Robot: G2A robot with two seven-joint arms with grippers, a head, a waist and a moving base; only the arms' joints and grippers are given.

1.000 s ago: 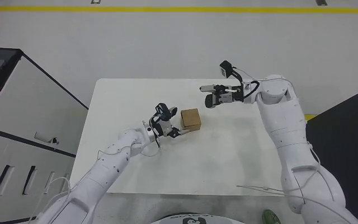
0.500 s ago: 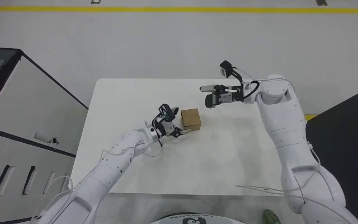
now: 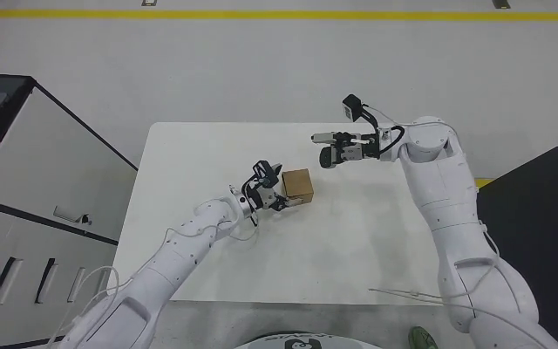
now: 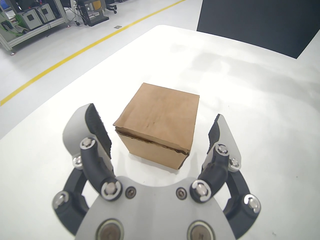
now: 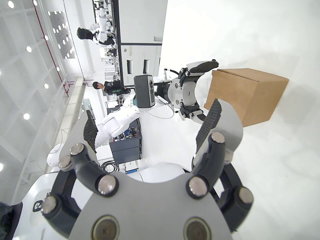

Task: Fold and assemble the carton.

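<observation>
A small brown carton (image 3: 298, 185) stands closed on the white table (image 3: 366, 253) near its middle. In the left wrist view the carton (image 4: 160, 123) has its flaps folded down, with a ragged seam along one upper edge. My left gripper (image 3: 281, 192) is open right at the carton's side, its fingers (image 4: 98, 128) spread wider than the box and not touching it. My right gripper (image 3: 324, 148) hangs open above the table, apart from the carton on its other side. The right wrist view has the carton (image 5: 246, 96) and the left gripper (image 5: 203, 91) beyond it.
A dark-framed white cabinet (image 3: 44, 174) stands beside the table's left edge. A yellow floor line (image 3: 279, 14) runs behind the table. Bare tabletop lies in front of and to the right of the carton.
My left gripper has moved closer to the carton, from a short gap to right beside it. The right arm and the carton have stayed still.
</observation>
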